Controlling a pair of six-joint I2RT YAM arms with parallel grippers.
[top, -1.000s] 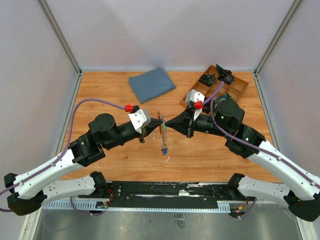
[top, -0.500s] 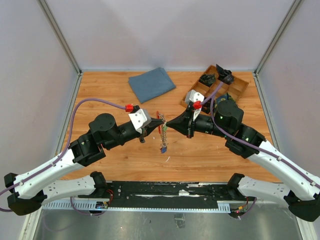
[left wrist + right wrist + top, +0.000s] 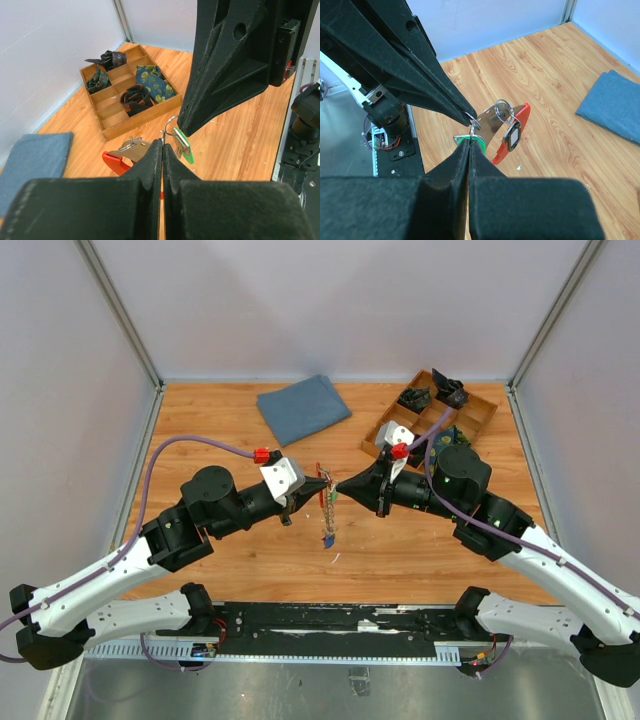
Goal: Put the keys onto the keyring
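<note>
A bunch of keys [image 3: 327, 518] hangs above the table between my two gripper tips, its blue end lowest. My left gripper [image 3: 324, 483] and right gripper [image 3: 339, 487] meet tip to tip, and both are shut on a small silver split ring [image 3: 472, 125] at the top of the bunch. A green-headed key [image 3: 183, 145] hangs from that ring and also shows in the right wrist view [image 3: 481, 141]. The red curved keyring [image 3: 512, 132], backed by a silver strip, hangs just beyond, along with a white-and-black tag [image 3: 512, 138]. It also shows in the left wrist view [image 3: 114, 161].
A folded blue cloth [image 3: 303, 408] lies at the back centre. A wooden divided tray [image 3: 487, 418] holding dark items stands at the back right. Grey walls close in the table on three sides.
Both gripper tips have hardly moved. The key bunch still hangs between them.
</note>
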